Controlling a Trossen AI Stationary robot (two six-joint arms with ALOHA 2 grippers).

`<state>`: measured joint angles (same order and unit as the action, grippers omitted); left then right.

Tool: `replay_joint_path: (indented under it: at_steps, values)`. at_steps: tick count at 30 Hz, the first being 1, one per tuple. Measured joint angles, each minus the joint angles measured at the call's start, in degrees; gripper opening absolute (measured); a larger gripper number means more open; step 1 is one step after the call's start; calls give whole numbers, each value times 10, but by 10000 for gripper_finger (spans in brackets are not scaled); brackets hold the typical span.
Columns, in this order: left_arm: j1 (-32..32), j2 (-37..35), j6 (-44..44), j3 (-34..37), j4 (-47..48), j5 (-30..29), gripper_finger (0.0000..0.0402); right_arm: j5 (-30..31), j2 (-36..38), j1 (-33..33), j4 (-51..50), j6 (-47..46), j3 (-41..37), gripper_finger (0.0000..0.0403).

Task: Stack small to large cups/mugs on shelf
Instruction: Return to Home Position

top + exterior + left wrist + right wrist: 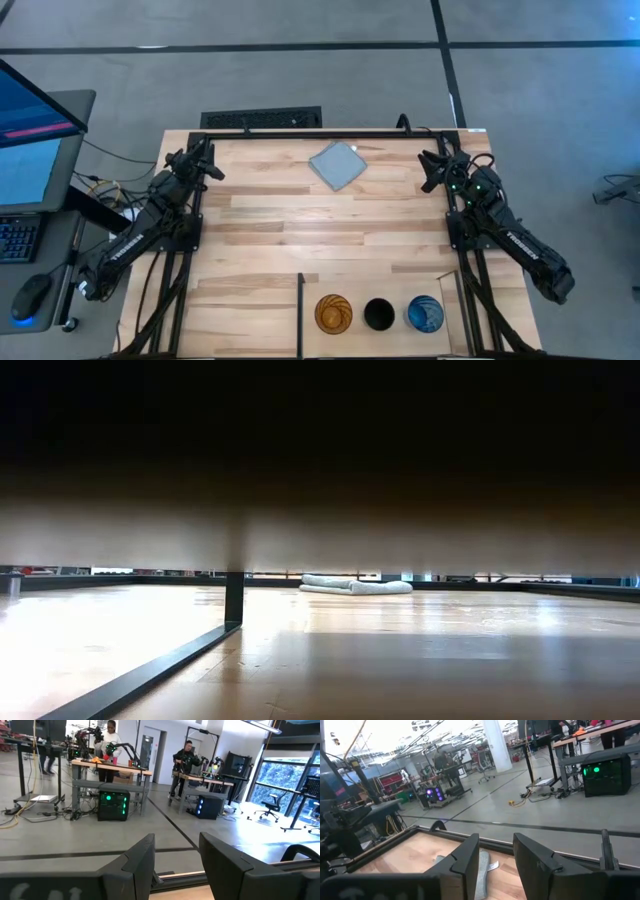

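In the high view three cups stand upright in a row on the shelf (400, 290), the plank section at the table's near edge between thin black bars: an amber-orange tumbler (333, 314) on the left, a black cup (379, 315) in the middle, a blue cup (424, 314) on the right. My left gripper (208, 160) waits raised near the far left corner, open, its fingers (137, 865) apart in its wrist view. My right gripper (430, 166) waits near the far right corner, open, fingers (467, 857) apart. Both are far from the cups.
A grey-blue square cloth (337, 165) lies flat near the table's far edge, between the two grippers; it also shows in the low view as a cloth (355, 585) and in the right wrist view as a cloth (482, 865). A black divider bar (300, 312) bounds the shelf's left side. People work at benches beyond.
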<state>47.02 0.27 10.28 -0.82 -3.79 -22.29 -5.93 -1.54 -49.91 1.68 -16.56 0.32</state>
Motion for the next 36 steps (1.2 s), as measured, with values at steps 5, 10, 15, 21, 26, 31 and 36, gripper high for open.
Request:
replay_joint_path:
  at_steps: [5,10,15,21,26,31,36]
  values:
    - [0,0,0,0,0,0,146,0,0,0,0,0,0,142]
    - [0,0,0,0,0,0,146,0,0,0,0,0,0,142]
    - [0,0,0,0,0,0,146,0,0,0,0,0,0,145]
    - [0,0,0,0,0,0,146,0,0,0,0,0,0,144]
    - [0,0,0,0,0,0,146,0,0,0,0,0,0,141]
    - [0,0,0,0,0,0,146,0,0,0,0,0,0,144]
    - [0,0,0,0,0,0,146,0,0,0,0,0,0,142]
